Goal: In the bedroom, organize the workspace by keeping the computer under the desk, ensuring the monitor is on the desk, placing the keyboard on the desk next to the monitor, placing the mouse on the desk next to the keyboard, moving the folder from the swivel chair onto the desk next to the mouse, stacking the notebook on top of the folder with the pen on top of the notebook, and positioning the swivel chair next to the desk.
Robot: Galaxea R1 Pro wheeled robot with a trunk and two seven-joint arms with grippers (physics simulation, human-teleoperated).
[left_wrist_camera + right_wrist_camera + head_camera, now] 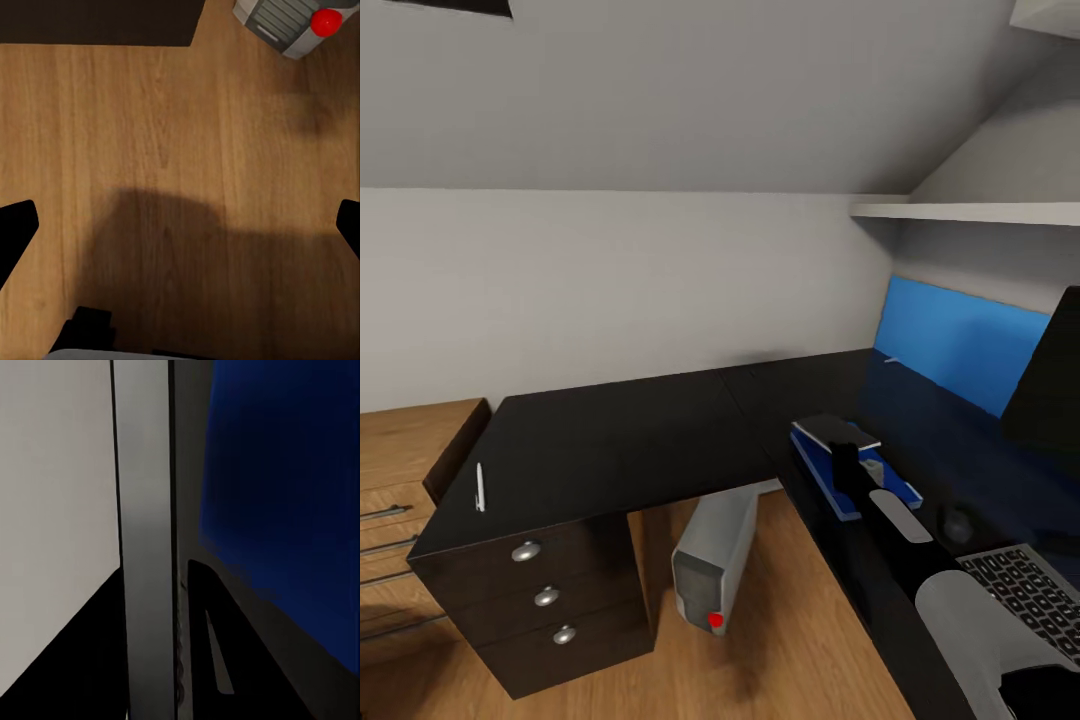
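Note:
The black L-shaped desk [620,440] fills the middle of the head view. A white pen [479,488] lies near its left end, above the drawer unit [546,597]. Under the desk stands the silver computer [712,562], and its front with the red light [298,21] is also in the left wrist view. The blue folder [857,492] lies on the desk's right wing. My right gripper [847,460] is shut on the dark notebook [834,431], just above the folder; the notebook [146,570] appears edge-on. Mouse [958,522], keyboard [1025,590] and monitor [1050,385] sit further right. My left gripper [180,232] hangs open over the floor.
A light wooden drawer chest [405,470] stands left of the desk. A blue wall panel [960,340] runs behind the desk's right wing, with a white shelf [960,212] above it. Wooden floor [760,660] lies in the desk's inner corner.

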